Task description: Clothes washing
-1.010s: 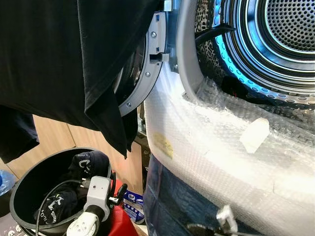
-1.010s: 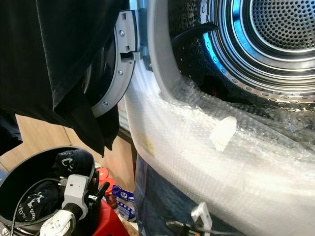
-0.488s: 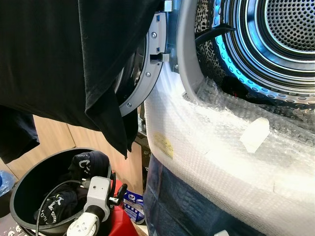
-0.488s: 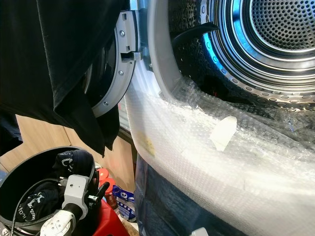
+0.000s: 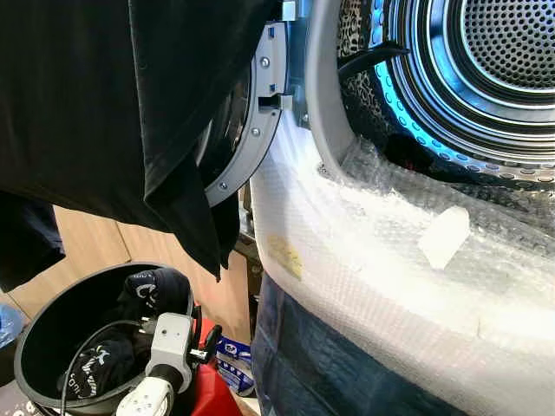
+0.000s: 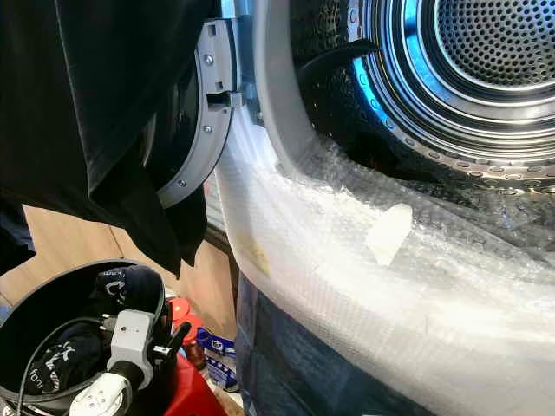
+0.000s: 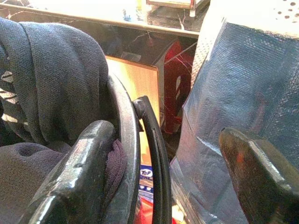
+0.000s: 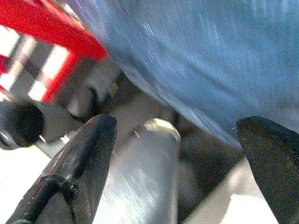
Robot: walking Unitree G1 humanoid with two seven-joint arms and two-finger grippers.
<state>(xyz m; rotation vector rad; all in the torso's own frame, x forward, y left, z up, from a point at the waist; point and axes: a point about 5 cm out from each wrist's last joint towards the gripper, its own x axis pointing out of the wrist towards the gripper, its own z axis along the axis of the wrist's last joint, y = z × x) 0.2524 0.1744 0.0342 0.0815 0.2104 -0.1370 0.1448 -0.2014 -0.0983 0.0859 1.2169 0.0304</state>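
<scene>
I take the washing machine drum (image 5: 503, 61) as my landmark: its perforated steel shows through the open porthole, lit blue around the rim, and I see no clothing inside it. Below the drum mouth the machine front is swathed in bubble wrap (image 5: 390, 260) with a strip of tape (image 5: 444, 236) on it, presumably packing left on to guard the panel; lower still the front is covered in blue sheeting (image 6: 303, 364). Left of the drum the round door (image 5: 247, 130) stands swung open, and a black garment (image 5: 104, 104) hangs in front of it, draped from somewhere above that I cannot see.

The laundry I am after sits well below and left of the drum, in a black bucket (image 5: 35, 347): dark clothes (image 5: 152, 290) with white lettering, heaped up to the rim. My left gripper (image 7: 163, 172) is down at that bucket, its fingers spread wide, one finger (image 7: 88, 158) lying against the rim beside a dark knitted piece (image 7: 51, 79), holding nothing. That suits a reach into the bucket for the next item. My right gripper (image 8: 177, 163) is low against the blue sheeting, also spread wide and empty; the view is blurred. I judge loading has barely begun.
</scene>
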